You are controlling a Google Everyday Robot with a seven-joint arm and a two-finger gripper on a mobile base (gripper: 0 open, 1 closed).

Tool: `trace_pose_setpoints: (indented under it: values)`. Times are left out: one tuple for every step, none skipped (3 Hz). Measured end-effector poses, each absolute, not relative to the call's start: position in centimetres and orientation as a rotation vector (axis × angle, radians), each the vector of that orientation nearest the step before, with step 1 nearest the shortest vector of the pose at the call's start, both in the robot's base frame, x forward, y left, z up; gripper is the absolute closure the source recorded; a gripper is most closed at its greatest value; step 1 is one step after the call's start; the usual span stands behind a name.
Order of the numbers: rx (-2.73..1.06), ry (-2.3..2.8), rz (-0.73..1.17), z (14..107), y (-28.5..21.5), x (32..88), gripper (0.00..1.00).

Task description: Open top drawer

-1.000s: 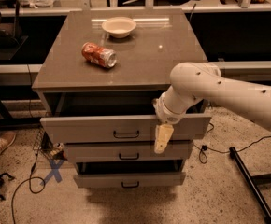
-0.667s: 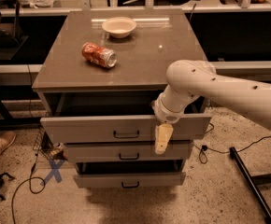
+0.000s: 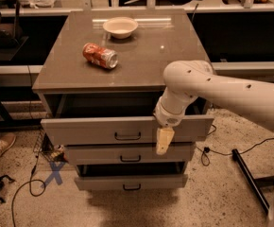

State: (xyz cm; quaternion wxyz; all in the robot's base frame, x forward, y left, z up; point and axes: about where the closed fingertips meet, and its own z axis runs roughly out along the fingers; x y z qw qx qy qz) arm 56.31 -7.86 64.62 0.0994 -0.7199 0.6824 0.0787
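On the grey bench (image 3: 175,65) a red can (image 3: 99,56) lies on its side at the left, with a pale bowl (image 3: 120,27) standing near the back edge. The pincer (image 3: 164,141) hangs below the front edge, before the top drawer (image 3: 94,131).

The end effector (image 3: 164,141) hangs just in front of the top drawer (image 3: 94,129), right of its handle (image 3: 127,136); the arm (image 3: 222,91) covers the drawer's open right end, and the left end is clear.

Top drawer (image 3: 94,129) open behind end effector (image 3: 164,143)
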Motion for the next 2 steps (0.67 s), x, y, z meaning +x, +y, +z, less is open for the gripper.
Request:
trace_pose_setpoints:
  values:
    - [-2.151,2.08,0.21,64.05,-9.02,55.45,0.42]
    - [-2.15,2.09,0.205,64.04,-9.27,55.29,0.64]
